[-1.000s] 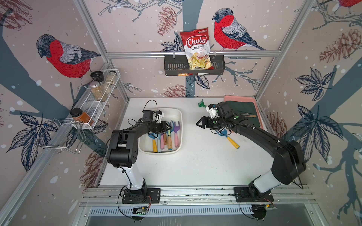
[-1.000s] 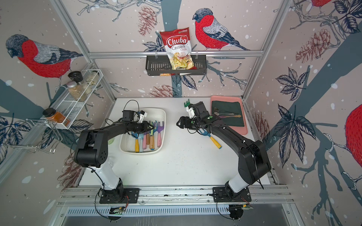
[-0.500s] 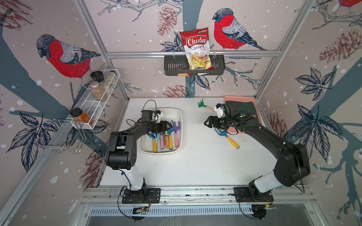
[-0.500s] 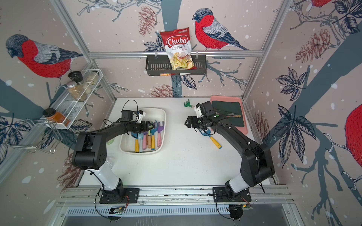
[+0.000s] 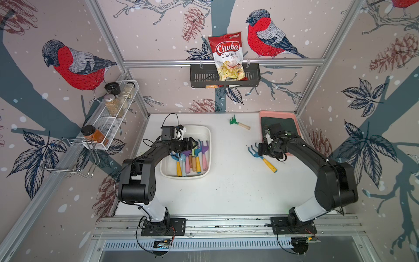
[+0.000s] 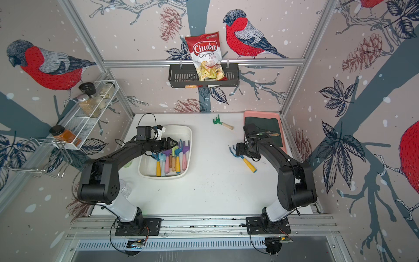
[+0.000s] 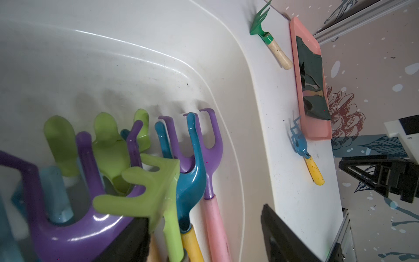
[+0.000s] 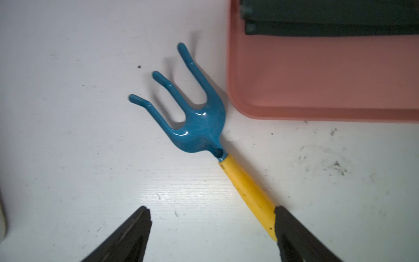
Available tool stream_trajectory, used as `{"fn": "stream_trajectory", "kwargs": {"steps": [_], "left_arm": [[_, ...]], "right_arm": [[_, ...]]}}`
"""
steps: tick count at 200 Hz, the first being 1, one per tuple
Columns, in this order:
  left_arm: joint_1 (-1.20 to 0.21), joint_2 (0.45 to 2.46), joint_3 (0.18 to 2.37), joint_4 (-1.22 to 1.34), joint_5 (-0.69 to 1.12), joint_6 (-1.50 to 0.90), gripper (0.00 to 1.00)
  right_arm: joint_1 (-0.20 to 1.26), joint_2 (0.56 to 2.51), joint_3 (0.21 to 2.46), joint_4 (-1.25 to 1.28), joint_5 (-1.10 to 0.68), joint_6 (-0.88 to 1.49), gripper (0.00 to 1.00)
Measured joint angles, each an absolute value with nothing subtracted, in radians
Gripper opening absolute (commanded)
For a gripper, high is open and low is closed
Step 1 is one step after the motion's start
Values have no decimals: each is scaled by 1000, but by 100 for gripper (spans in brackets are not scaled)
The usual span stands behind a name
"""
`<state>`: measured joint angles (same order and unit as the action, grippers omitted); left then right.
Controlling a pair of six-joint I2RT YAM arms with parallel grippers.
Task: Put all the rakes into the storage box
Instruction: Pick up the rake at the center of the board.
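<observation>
Though the heads overlap, about six rakes lie in the box (image 5: 199, 126), left of centre in both top views, handles toward the bottom of the frame; the exact count is unclear. In the left wrist view a lime rake (image 7: 149, 192) sits on top of the pile, with a blue-headed one and a purple-headed one just beside it.

Two more rakes lie outside on the table (image 5: 226, 192):
- 1 green rake (image 5: 239, 123), wooden handle, upper centre, between box and tray, touching neither.
- 1 blue rake (image 5: 263, 157), yellow handle, right of centre, head just beside the tray's lower corner.

Left gripper (image 5: 195, 143) hangs over the box's upper half. Fingers (image 7: 281, 236) are wide apart and clamp nothing. The lime rake's head lies against the other finger.

Right gripper (image 8: 212, 211) is above the blue rake, fingers (image 8: 292, 231) spread. The handle's far end runs under one finger in the wrist view. Nothing is gripped.

Other counts:
- 1 pink tray (image 5: 277, 113), upper right of the table, holding 1 dark green cloth (image 5: 278, 123).
- 1 black basket (image 5: 199, 77), top centre on the rail, with 1 chip bag (image 5: 226, 54).
- 1 white wire rack (image 5: 108, 127) at left, with 4 jars (image 5: 114, 106).
- 2 arms.
</observation>
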<state>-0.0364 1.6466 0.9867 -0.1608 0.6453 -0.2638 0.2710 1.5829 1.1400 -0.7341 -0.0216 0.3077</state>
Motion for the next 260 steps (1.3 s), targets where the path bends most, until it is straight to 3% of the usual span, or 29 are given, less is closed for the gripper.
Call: {"fn": "stream_trajectory", "kwargs": {"steps": [81,132,260], "left_arm": [[-9,1549,948,-249,546,-281,77],[41,1430,951,-303,517,-282,78],[43,1329,984,-312,599,-379,78]], "right_arm": [[203,1668,1159,-751,20,252,86],[214,1709,1149,-764,-2,242,79],[383,1773,1083,-734,-55,292,40]]}}
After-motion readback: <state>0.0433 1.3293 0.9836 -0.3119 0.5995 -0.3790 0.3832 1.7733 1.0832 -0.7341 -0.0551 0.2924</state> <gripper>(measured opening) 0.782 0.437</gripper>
